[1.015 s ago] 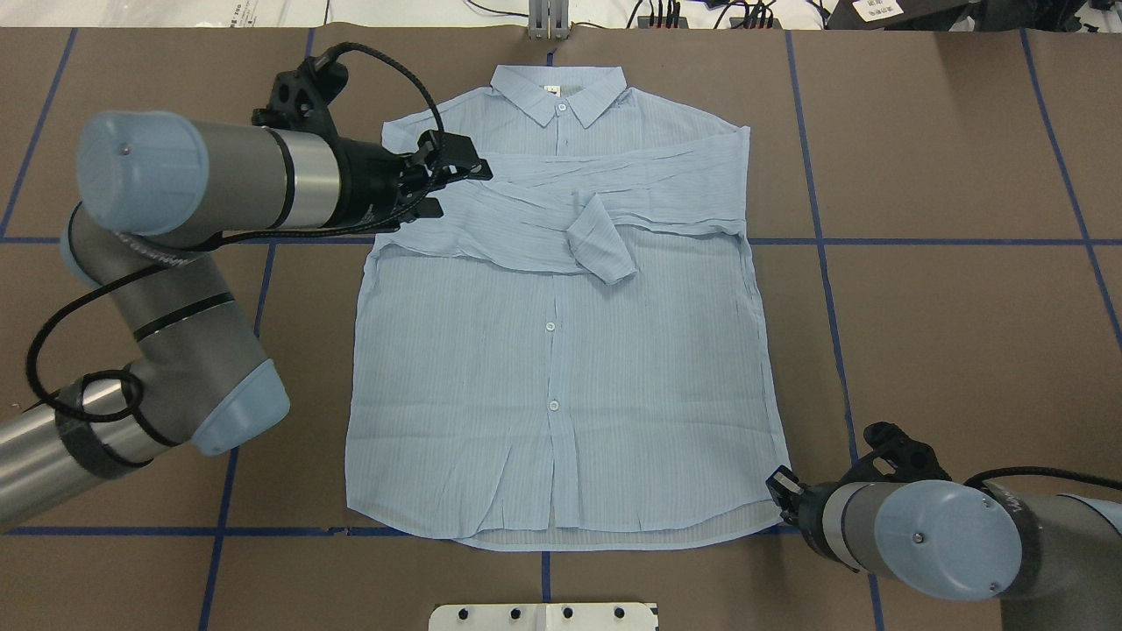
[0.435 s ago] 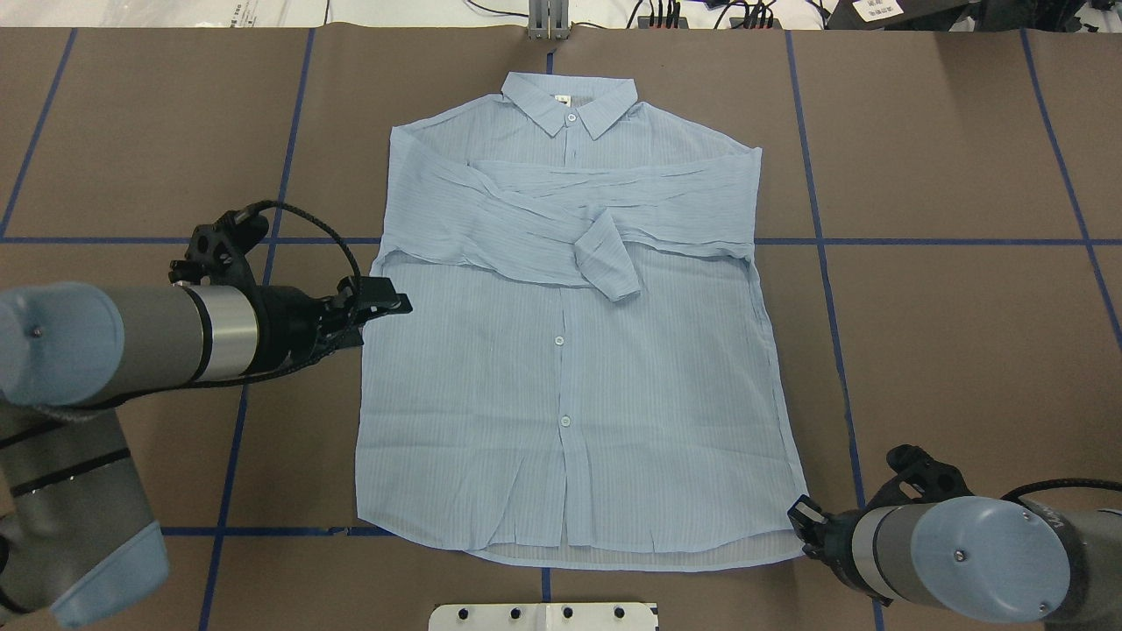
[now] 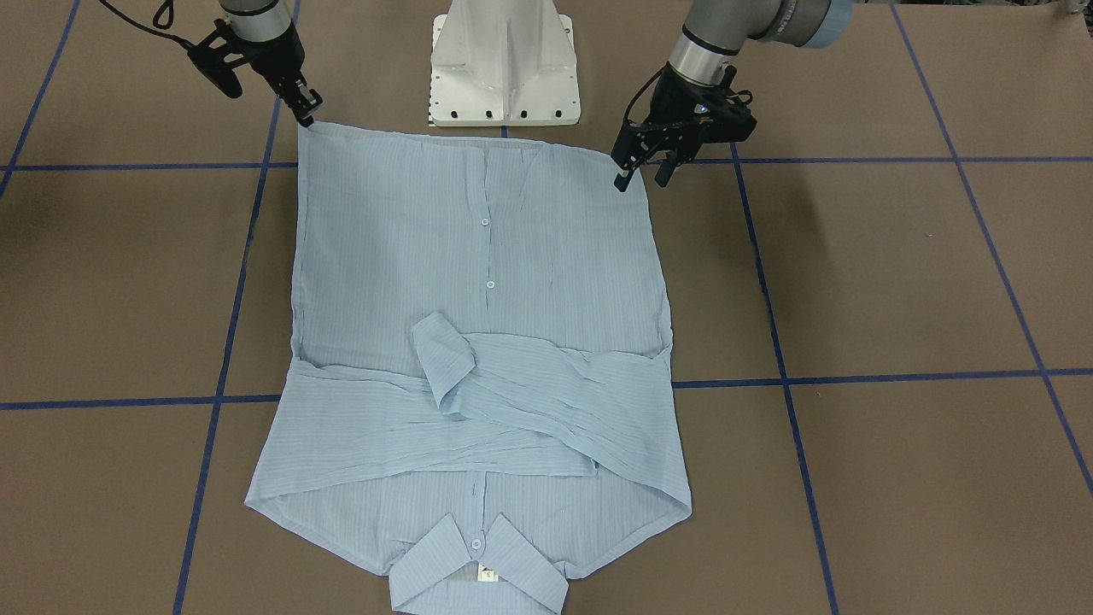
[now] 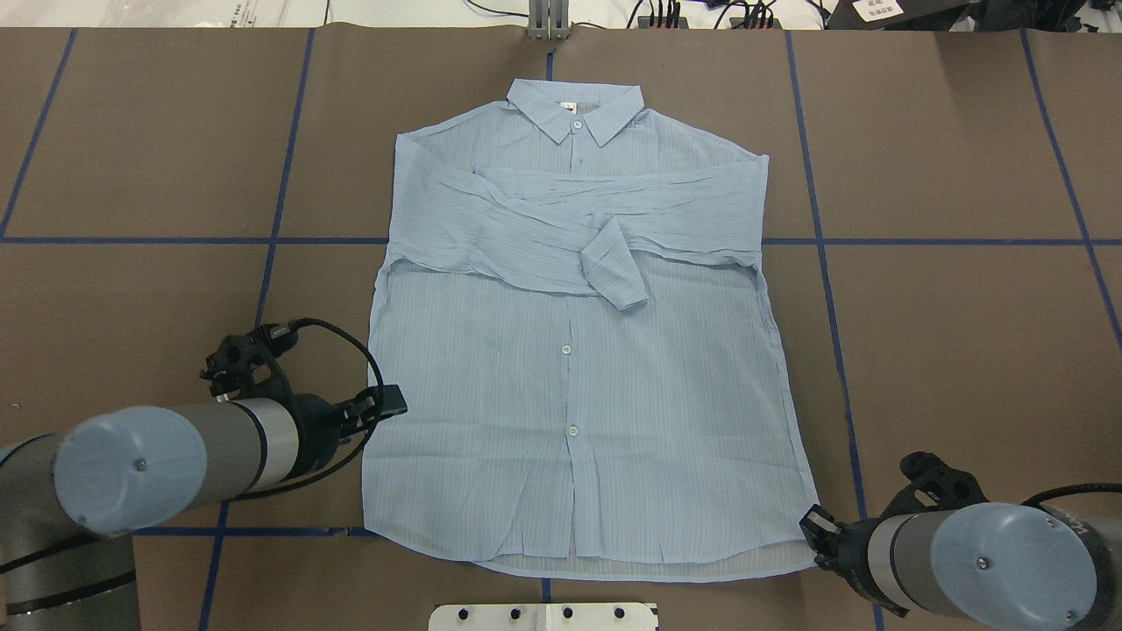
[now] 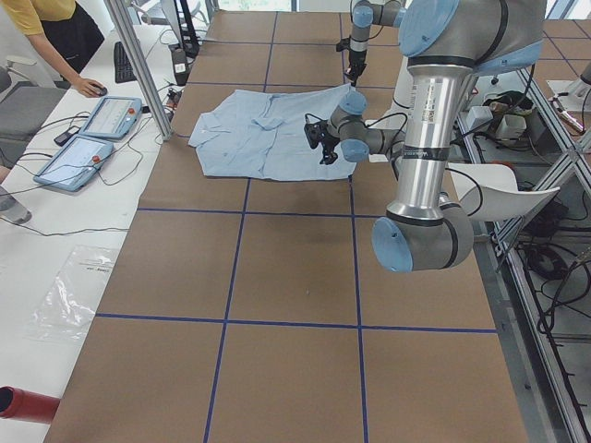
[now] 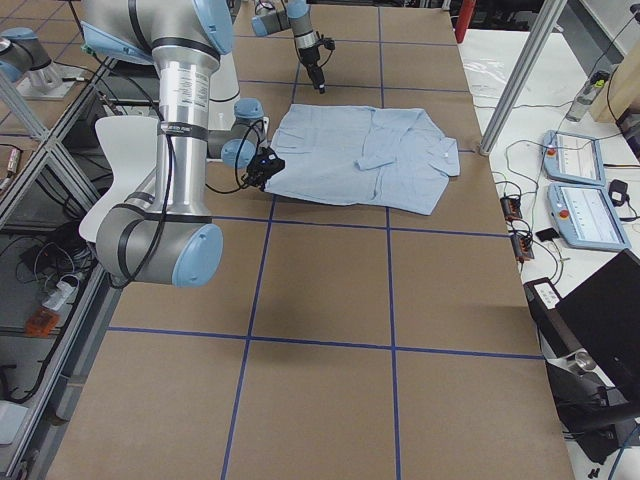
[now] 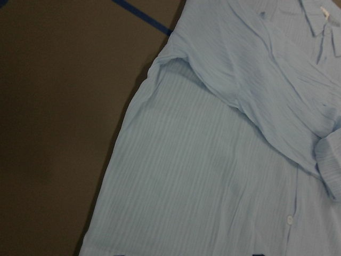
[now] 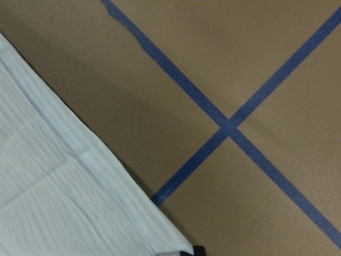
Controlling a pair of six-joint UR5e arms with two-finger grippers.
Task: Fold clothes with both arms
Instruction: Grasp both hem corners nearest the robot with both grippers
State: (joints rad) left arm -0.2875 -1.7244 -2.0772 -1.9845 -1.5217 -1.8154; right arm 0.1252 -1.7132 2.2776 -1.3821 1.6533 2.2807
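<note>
The clothes are one light blue shirt (image 4: 570,394), lying flat and buttoned with the collar (image 4: 576,109) on the far side. Both sleeves are folded across the chest (image 3: 478,401). My left gripper (image 3: 639,178) hovers open just over the shirt's left side edge near the hem, with nothing between its fingers; the overhead view shows this left gripper (image 4: 386,407) over the fabric's edge. My right gripper (image 3: 306,115) is shut on the shirt's hem corner on my right. The right wrist view shows that corner (image 8: 133,224) at the frame's bottom edge.
The white pedestal base (image 3: 504,68) stands just behind the hem. Blue tape lines (image 4: 824,241) grid the brown table cover. A grey post (image 4: 548,22) rises at the far edge. Past it, a person's hand (image 5: 92,88) rests by two pendants (image 5: 111,115).
My left gripper has left the shirt's shoulder and travelled along its left edge toward the hem. The shirt has slid right and toward the robot with my right gripper.
</note>
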